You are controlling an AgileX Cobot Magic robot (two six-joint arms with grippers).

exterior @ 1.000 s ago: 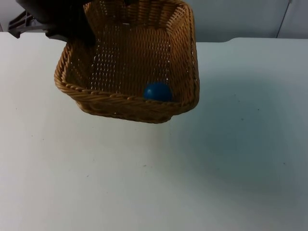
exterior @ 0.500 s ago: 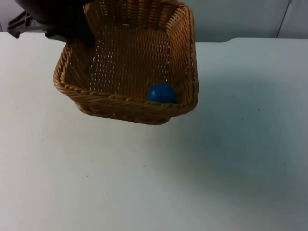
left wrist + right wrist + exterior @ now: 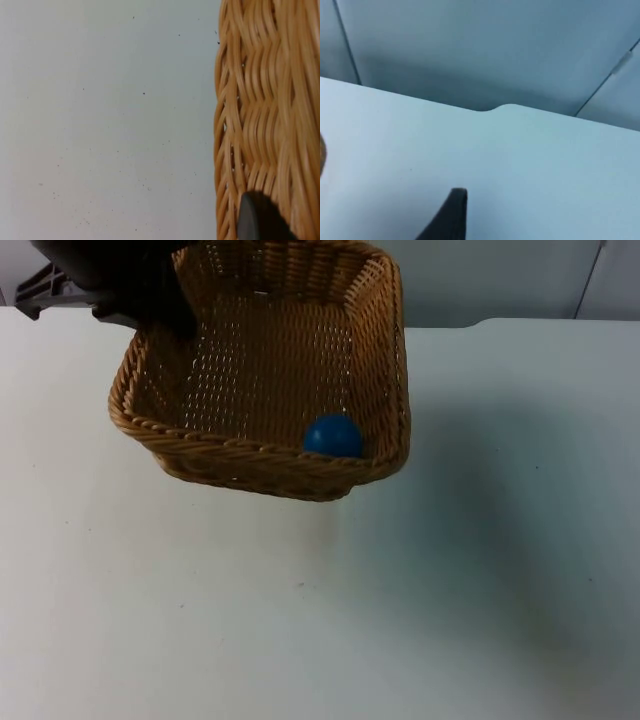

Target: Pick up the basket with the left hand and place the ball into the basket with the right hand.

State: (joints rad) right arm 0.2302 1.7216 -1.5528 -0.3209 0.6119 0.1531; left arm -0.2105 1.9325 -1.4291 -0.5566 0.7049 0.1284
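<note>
The wicker basket point(image 3: 262, 370) hangs tilted above the white tabletop point(image 3: 320, 620), carried by the left arm at its far left corner. The near rim sits lowest. The left gripper point(image 3: 150, 310) grips the basket wall; in the left wrist view one black fingertip point(image 3: 260, 220) lies against the outer weave, so the fingers are judged closed on the wall, with the inner finger hidden by the wicker.

The blue ball point(image 3: 333, 436) lies inside the basket, in the near right corner, touching the low near wall. The placing step therefore appears done.

The right gripper point(image 3: 451, 215) is clear of the basket and looks across bare tabletop toward the grey partition wall point(image 3: 485, 55). One fingertip is visible, so its opening cannot be told. This arm is moving.

Risks noted:
- The ball rests at the lowest point of a tilted basket. Any further tipping toward the near edge, or a sharp move of the left arm, could roll it over the rim.
- The hold is at one corner only, on flexible weave. The basket could sag or slip in the fingers.
- A hard set-down on the low corner first could bounce the ball out.
</note>
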